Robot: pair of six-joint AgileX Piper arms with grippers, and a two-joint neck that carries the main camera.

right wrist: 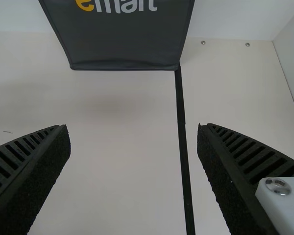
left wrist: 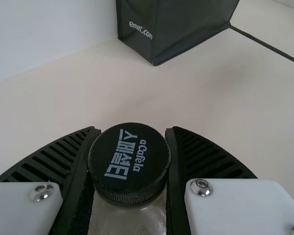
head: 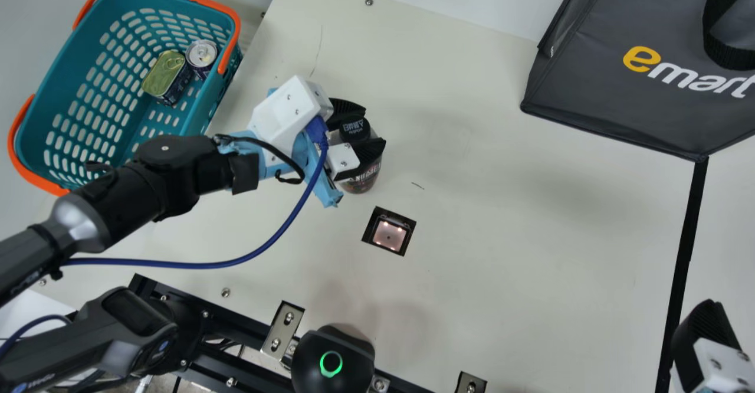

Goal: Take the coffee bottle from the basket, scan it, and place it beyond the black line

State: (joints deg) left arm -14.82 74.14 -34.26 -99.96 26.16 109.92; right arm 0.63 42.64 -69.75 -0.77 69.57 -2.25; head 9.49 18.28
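Plainly, the coffee bottle [head: 361,182] is caught in the left gripper [head: 370,126], out of the basket [head: 215,101] and above or on the table [head: 501,251]; whether its base touches the surface cannot be told. In the main view one ribbed finger lies at the cap's twelve o'clock, the other at about five, and the left wrist view shows the pads pinching it from opposite sides, at the black cap [left wrist: 130,159] and the neck below. From the bottle, the scanner [head: 389,235] sits near, at five o'clock; the basket, with a tin [head: 165,74] and a can [head: 202,53] inside, lies between nine and ten. The dark bag [head: 607,86] stands between two and three, well apart, and the black line [head: 686,251] runs between three and four. The right gripper [head: 705,334], at the main view's four o'clock, has its fingers spread wide.
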